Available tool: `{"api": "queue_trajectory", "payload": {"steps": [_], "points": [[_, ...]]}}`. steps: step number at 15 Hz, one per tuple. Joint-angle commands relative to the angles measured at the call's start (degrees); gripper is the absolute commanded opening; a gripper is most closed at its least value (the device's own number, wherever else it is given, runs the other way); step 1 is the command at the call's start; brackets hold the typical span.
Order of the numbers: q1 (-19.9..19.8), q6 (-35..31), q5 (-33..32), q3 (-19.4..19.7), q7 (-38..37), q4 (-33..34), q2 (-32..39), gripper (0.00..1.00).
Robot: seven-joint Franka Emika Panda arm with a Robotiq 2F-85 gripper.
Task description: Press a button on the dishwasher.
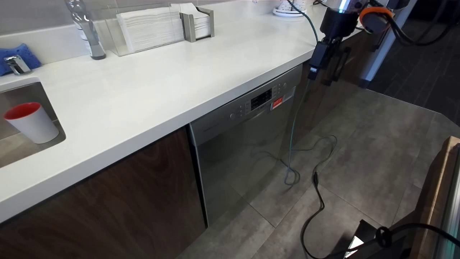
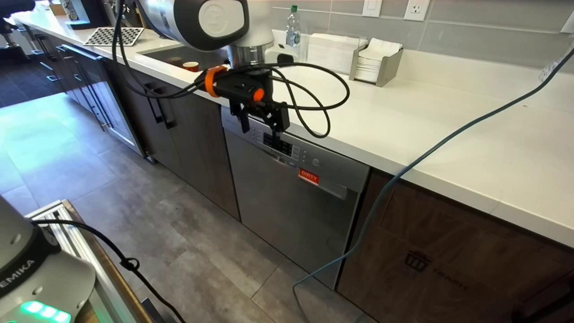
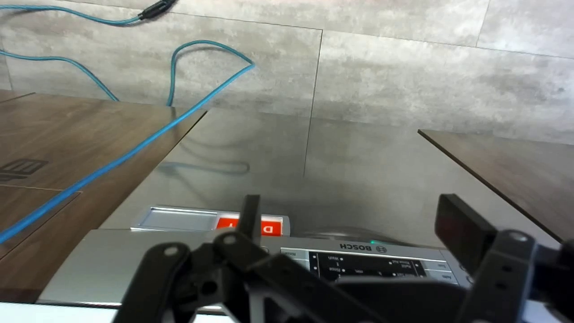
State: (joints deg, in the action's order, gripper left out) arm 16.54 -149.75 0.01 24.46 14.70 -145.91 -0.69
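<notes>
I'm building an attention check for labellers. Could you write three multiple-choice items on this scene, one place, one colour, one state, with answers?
1. Where is the cup?
A) on the counter
B) on the floor
C) in the sink

2. What colour is the DIRTY label on the dishwasher?
A) red
B) green
C) yellow

3. How do the jaws stand?
A) closed on the cup
B) spread apart
C) closed on each other

1 C: both exterior views show it within the sink's walls.
2 A: in an exterior view its word stands on red.
3 B: the wrist view shows the pads well apart.
</notes>
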Motion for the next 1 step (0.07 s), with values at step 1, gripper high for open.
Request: {"api": "queue_trajectory", "payload": {"steps": [1], "points": [[-7.61, 0.19, -0.05, -7.67, -0.13, -0.02, -0.13, 1.00]]}}
